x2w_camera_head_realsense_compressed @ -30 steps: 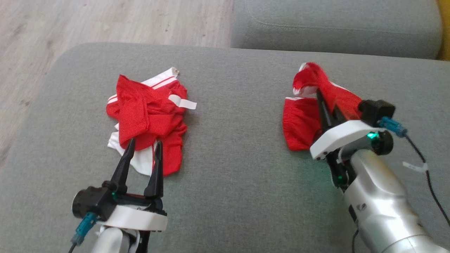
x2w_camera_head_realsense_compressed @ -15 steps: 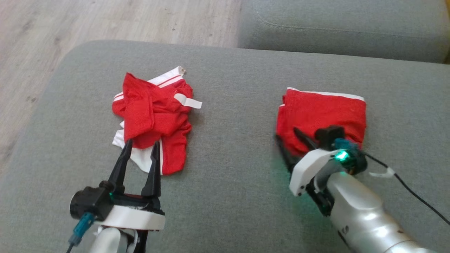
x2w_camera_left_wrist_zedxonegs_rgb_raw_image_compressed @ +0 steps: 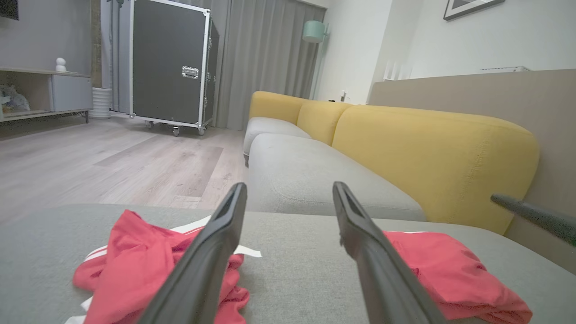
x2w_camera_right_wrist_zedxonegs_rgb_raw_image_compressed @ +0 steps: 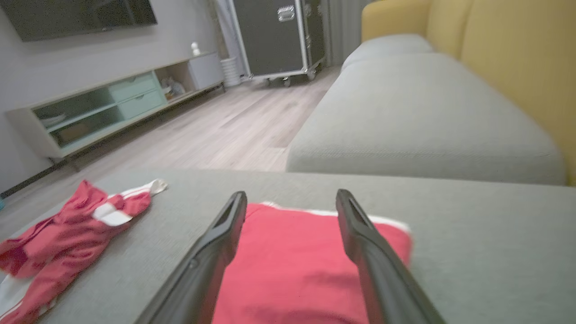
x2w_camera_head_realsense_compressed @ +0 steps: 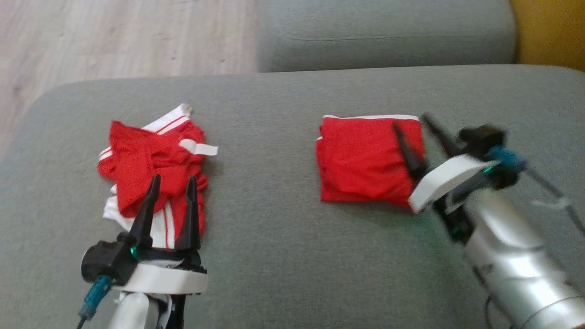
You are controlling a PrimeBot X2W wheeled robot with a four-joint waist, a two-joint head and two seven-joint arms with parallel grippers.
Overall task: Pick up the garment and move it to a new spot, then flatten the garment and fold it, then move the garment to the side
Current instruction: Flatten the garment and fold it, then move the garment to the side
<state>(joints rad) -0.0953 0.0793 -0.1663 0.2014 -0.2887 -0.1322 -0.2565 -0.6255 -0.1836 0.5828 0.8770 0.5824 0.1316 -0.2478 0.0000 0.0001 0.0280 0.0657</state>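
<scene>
A red garment with a white hem (x2w_camera_head_realsense_compressed: 361, 164) lies folded into a flat rectangle on the right half of the grey cushion (x2w_camera_head_realsense_compressed: 274, 237). My right gripper (x2w_camera_head_realsense_compressed: 410, 121) is open at its right edge, its fingers over the cloth and holding nothing. The right wrist view shows the same gripper (x2w_camera_right_wrist_zedxonegs_rgb_raw_image_compressed: 290, 193) open above the folded garment (x2w_camera_right_wrist_zedxonegs_rgb_raw_image_compressed: 292, 261). A second red and white garment (x2w_camera_head_realsense_compressed: 146, 160) lies crumpled on the left. My left gripper (x2w_camera_head_realsense_compressed: 173, 178) is open at its near edge and empty. In the left wrist view that gripper (x2w_camera_left_wrist_zedxonegs_rgb_raw_image_compressed: 289, 185) has the crumpled garment (x2w_camera_left_wrist_zedxonegs_rgb_raw_image_compressed: 130, 252) to the left and the folded garment (x2w_camera_left_wrist_zedxonegs_rgb_raw_image_compressed: 450, 265) to the right.
Another grey seat cushion (x2w_camera_head_realsense_compressed: 384, 36) lies beyond, with a yellow backrest (x2w_camera_left_wrist_zedxonegs_rgb_raw_image_compressed: 432, 157) to the right. Wooden floor (x2w_camera_head_realsense_compressed: 114, 36) runs past the cushion's left and far edges. A black wheeled case (x2w_camera_left_wrist_zedxonegs_rgb_raw_image_compressed: 168, 67) and a low cabinet (x2w_camera_right_wrist_zedxonegs_rgb_raw_image_compressed: 112, 103) stand far off.
My right gripper has opened and let go of the red garment, which now lies folded flat. That gripper has drawn back to its right edge. The head camera has shifted.
</scene>
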